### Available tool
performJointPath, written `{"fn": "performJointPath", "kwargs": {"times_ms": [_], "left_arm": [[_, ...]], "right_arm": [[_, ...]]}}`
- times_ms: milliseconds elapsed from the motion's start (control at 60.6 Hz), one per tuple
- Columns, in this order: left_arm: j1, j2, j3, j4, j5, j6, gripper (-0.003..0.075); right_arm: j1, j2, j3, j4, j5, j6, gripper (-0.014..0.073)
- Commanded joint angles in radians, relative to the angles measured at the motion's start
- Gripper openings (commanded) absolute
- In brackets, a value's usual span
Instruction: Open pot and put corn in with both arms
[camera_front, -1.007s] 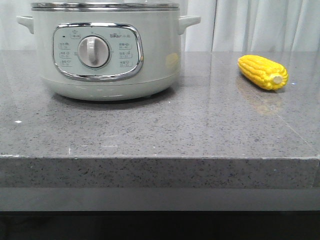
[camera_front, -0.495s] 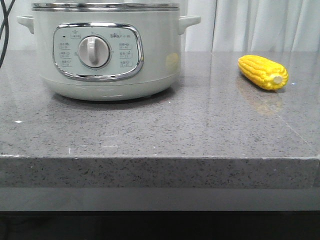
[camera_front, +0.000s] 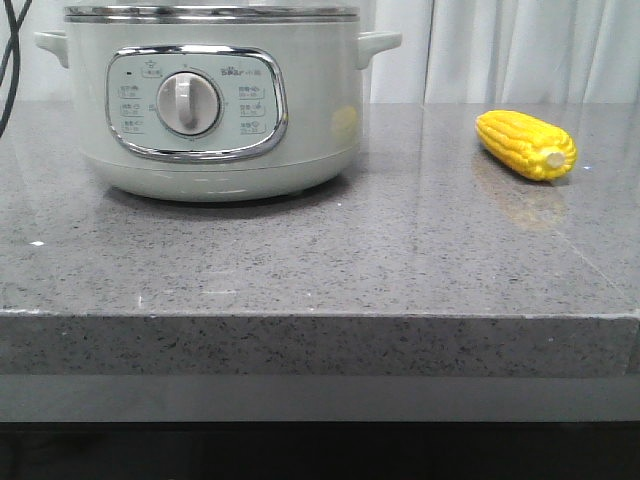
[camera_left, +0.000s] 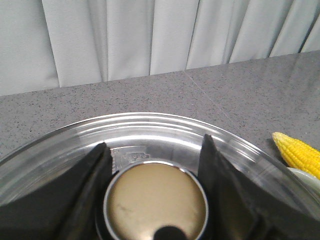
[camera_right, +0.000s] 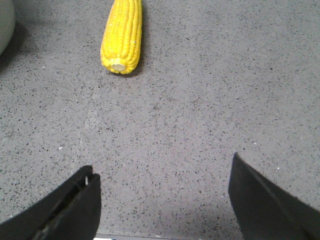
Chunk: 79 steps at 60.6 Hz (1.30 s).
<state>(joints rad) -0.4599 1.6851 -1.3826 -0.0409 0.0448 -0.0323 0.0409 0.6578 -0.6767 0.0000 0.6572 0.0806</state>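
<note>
The pot (camera_front: 310, 130), pale green-white with a dial panel, stands at the back left of the counter with its glass lid (camera_left: 150, 125) on. My left gripper (camera_left: 154, 145) is over the lid, its two black fingers pressed against either side of the round metal-rimmed lid knob (camera_left: 157, 200). The corn (camera_front: 525, 143) lies on the counter to the right of the pot; it also shows in the left wrist view (camera_left: 299, 154) and the right wrist view (camera_right: 122, 35). My right gripper (camera_right: 162, 167) is open and empty above the bare counter, well short of the corn. Neither gripper shows in the front view.
The grey speckled counter (camera_front: 350, 250) has its front edge close to the camera. A white curtain (camera_front: 520, 50) hangs behind it. A black cable (camera_front: 8, 60) hangs at the far left beside the pot. The pot's edge (camera_right: 5, 20) shows in the right wrist view.
A black cable has come into the front view at the top left. The pot and the corn have not moved.
</note>
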Motion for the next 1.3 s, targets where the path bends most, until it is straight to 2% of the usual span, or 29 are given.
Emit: {"fn": "performJointPath", "kwargs": {"times_ms": [0, 297, 644, 842, 1288], "left_arm": [[-0.004, -0.043, -0.061, -0.013, -0.092, -0.011, 0.0220], [-0.004, -0.099, -0.170, -0.013, -0.045, -0.011, 0.0220], [0.002, -0.278, -0.182, 0.041, 0.234, -0.011, 0.0220], [0.002, -0.436, -0.070, 0.048, 0.245, -0.011, 0.0220], [0.002, -0.839, 0.310, 0.073, 0.280, -0.011, 0.0220]], "right_arm": [[-0.003, 0.006, -0.034, -0.011, -0.067, -0.003, 0.0552], [-0.003, 0.006, -0.034, -0.011, -0.068, -0.003, 0.0552], [-0.003, 0.006, -0.034, -0.011, -0.076, -0.003, 0.0552], [-0.003, 0.006, -0.034, -0.011, -0.077, -0.003, 0.0552], [-0.003, 0.006, -0.034, -0.011, -0.077, -0.003, 0.0552]]}}
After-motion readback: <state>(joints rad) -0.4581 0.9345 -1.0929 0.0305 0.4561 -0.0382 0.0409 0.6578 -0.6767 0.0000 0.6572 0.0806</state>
